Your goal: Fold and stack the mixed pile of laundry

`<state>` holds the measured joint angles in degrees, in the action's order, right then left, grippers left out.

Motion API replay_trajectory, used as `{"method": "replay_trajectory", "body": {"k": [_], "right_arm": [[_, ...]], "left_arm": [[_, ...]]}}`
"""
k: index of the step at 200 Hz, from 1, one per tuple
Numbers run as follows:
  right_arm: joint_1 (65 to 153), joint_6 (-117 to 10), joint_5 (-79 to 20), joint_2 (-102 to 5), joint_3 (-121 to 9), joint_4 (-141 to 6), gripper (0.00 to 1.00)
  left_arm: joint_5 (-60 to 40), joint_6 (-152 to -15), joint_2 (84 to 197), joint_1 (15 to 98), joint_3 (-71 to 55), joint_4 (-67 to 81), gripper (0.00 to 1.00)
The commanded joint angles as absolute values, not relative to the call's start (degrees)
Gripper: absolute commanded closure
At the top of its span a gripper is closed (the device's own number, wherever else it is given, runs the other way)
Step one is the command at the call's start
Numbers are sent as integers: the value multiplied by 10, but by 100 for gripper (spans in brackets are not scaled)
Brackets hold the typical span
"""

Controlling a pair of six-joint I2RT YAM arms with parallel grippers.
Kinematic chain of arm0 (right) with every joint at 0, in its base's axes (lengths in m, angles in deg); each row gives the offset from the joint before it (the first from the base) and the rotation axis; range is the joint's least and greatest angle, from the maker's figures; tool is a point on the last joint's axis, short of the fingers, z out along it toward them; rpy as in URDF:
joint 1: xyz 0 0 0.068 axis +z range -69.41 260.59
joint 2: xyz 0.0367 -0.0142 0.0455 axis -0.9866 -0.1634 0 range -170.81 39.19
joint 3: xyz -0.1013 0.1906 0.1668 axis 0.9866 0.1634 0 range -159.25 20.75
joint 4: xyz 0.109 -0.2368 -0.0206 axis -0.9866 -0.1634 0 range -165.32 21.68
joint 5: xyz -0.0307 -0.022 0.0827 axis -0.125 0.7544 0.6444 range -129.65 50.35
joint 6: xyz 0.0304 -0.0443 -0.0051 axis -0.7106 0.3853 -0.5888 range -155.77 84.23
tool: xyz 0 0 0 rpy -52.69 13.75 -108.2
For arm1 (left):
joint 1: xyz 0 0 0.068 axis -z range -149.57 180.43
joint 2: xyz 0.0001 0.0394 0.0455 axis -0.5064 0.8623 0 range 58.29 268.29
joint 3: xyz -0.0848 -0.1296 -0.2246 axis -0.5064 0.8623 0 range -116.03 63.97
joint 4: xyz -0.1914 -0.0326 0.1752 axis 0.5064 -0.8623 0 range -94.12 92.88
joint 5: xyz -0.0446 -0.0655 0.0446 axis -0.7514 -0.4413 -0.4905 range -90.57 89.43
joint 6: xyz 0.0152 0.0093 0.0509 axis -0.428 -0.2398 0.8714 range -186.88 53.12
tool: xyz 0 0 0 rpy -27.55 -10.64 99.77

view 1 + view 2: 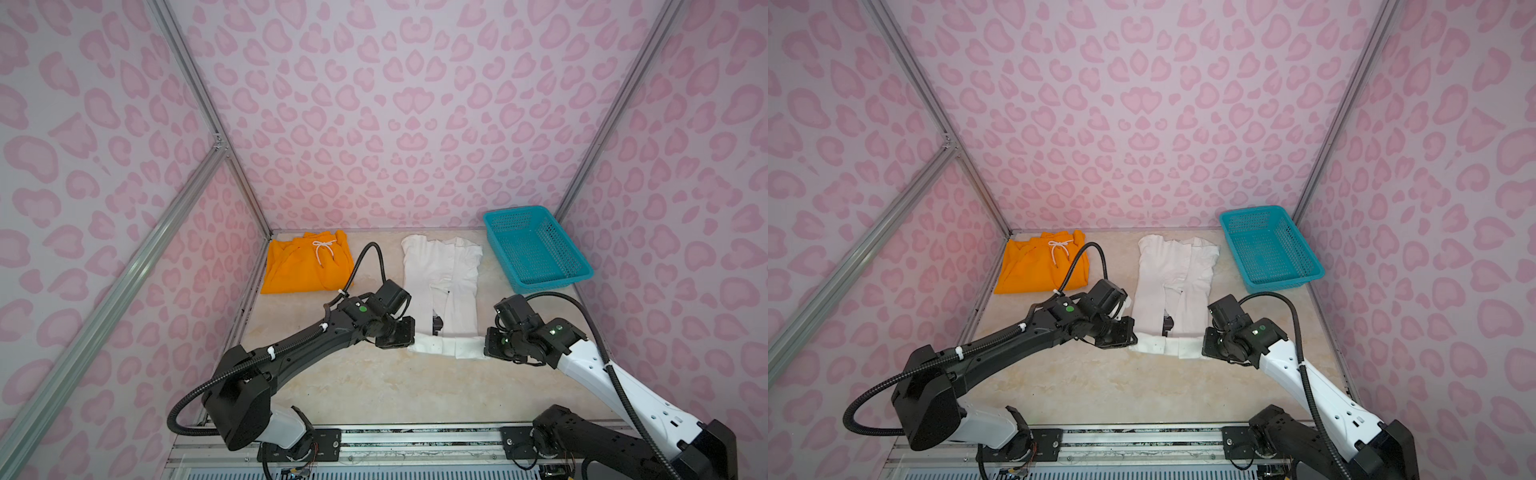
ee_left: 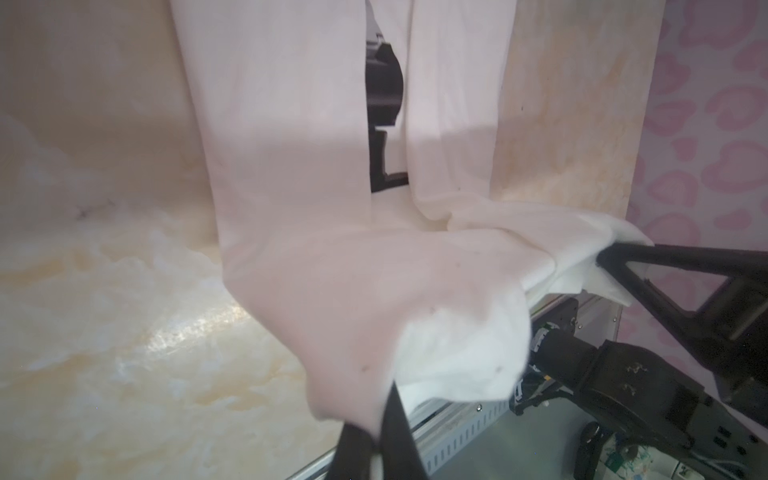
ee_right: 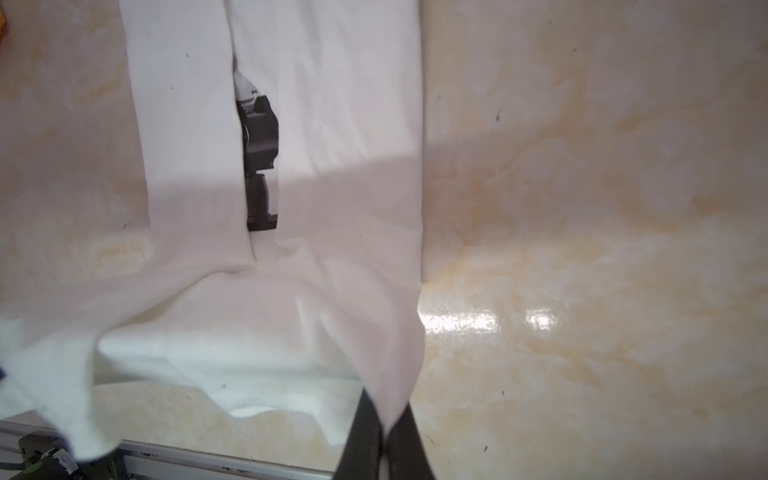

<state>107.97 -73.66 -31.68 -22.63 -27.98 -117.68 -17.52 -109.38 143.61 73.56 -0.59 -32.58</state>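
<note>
- Clamped tight on the near hem corners of the white T-shirt: left gripper and right gripper.
- Lies on the counter, long axis running away from both, sleeves seemingly folded in.

You have the white T-shirt lying lengthwise on the table, sides folded in, with a dark sliver of print showing in the gap. Your left gripper grips the left end of the near hem and your right gripper the right end, and the hem bunches into a band between them. The orange shorts, white drawstring on top, lie in the far left corner. The teal basket sits at the far right, near the shirt but not touching it.
</note>
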Motion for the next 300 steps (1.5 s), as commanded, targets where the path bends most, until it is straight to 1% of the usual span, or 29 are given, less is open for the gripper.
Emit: {"method": "replay_trajectory", "body": {"k": [1, 37, 54, 71, 91, 118, 122, 132, 143, 200, 206, 221, 240, 244, 248, 250, 254, 282, 300], "right_arm": [[1046, -641, -289, -278, -314, -1152, 100], [996, -583, -253, -408, -390, -1094, 100], [972, -559, -227, -487, -449, -1093, 100], [963, -544, -231, -555, -506, -1094, 100], [950, -544, -235, -605, -545, -1082, 100], [927, -554, -237, -651, -553, -1063, 100], [925, -555, -239, -656, -553, -1060, 99], [922, -555, -245, -666, -553, -1058, 92], [919, -555, -250, -672, -552, -1052, 89], [907, -566, -246, -676, -556, -1028, 88], [905, -566, -245, -681, -562, -1032, 85], [903, -566, -247, -692, -577, -1033, 72], [901, -565, -251, -694, -589, -1031, 65], [901, -564, -254, -692, -591, -1030, 64], [901, -562, -258, -690, -592, -1029, 64], [901, -561, -259, -689, -592, -1028, 63], [901, -559, -259, -685, -594, -1026, 63], [918, -526, -276, -649, -583, -1031, 64], [935, -513, -289, -621, -557, -1051, 65]], "left_arm": [[-195, -1028, 1467, 698, -40, -345, 97], [-251, -980, 1556, 640, -88, -285, 97], [-269, -970, 1605, 623, -127, -276, 97], [-286, -963, 1653, 604, -175, -275, 97], [-312, -954, 1708, 583, -215, -274, 97], [-354, -936, 1774, 563, -258, -286, 95], [-356, -936, 1782, 561, -263, -289, 95], [-359, -930, 1797, 559, -272, -292, 93], [-358, -926, 1807, 558, -281, -294, 90], [-368, -928, 1831, 545, -346, -299, 88], [-371, -928, 1839, 543, -359, -308, 86], [-380, -934, 1862, 536, -388, -331, 75], [-384, -953, 1875, 526, -398, -326, 65], [-383, -956, 1874, 524, -398, -321, 65], [-383, -958, 1873, 522, -398, -316, 65], [-382, -960, 1873, 520, -398, -313, 61], [-381, -964, 1871, 518, -397, -308, 60], [-369, -984, 1845, 505, -383, -261, 59], [-343, -964, 1815, 503, -362, -267, 59]]}}
